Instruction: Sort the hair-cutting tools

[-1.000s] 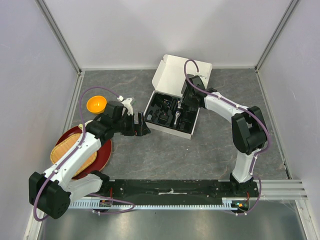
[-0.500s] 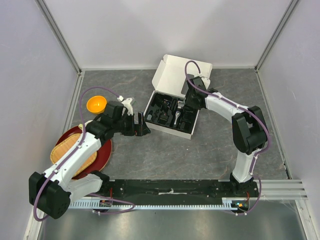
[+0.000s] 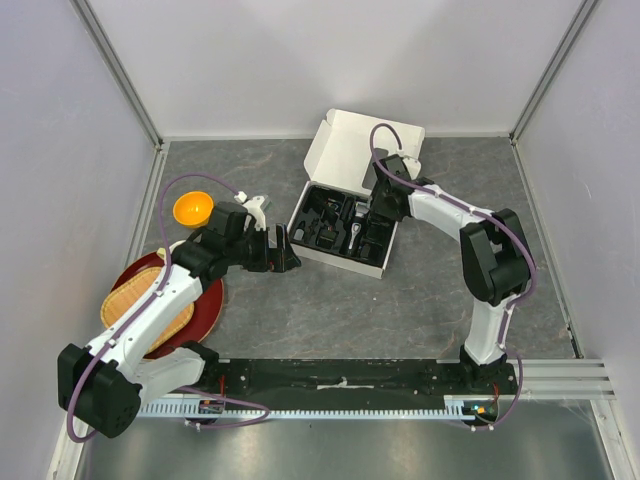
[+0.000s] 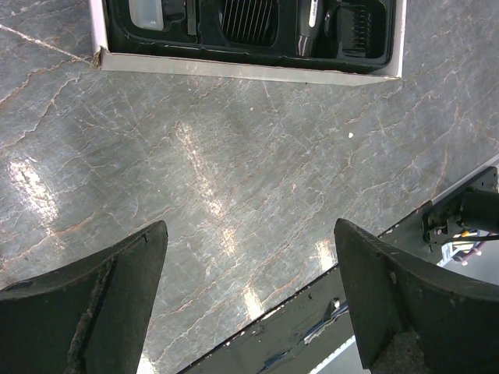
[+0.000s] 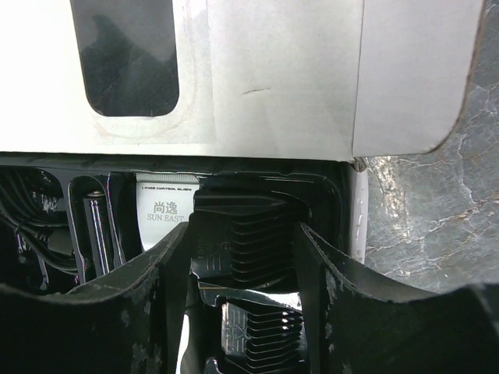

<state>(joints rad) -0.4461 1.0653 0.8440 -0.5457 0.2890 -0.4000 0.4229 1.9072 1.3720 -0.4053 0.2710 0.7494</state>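
The white box (image 3: 340,150) lies open mid-table, and its black tray (image 3: 325,215) holds the hair-cutting tools. My right gripper (image 3: 377,212) reaches into the tray's right end. In the right wrist view both jaws of that gripper (image 5: 242,234) stand open around a black ribbed guard comb (image 5: 238,257), and a second comb (image 5: 261,331) lies just below it. The clipper (image 3: 355,232) rests in the tray's middle slot, and the left wrist view shows this clipper (image 4: 309,27) too. My left gripper (image 3: 285,250) hovers left of the box. There, its own camera shows the left gripper (image 4: 249,234) wide open over bare table.
An orange bowl (image 3: 193,208) sits at the left. A red plate (image 3: 210,305) with a wicker basket (image 3: 145,305) lies under my left arm. The box's raised lid (image 5: 273,78) stands just beyond my right gripper. The black mounting rail (image 3: 350,375) runs along the near edge.
My right wrist has edged slightly toward the front of the box. The left arm has not moved.
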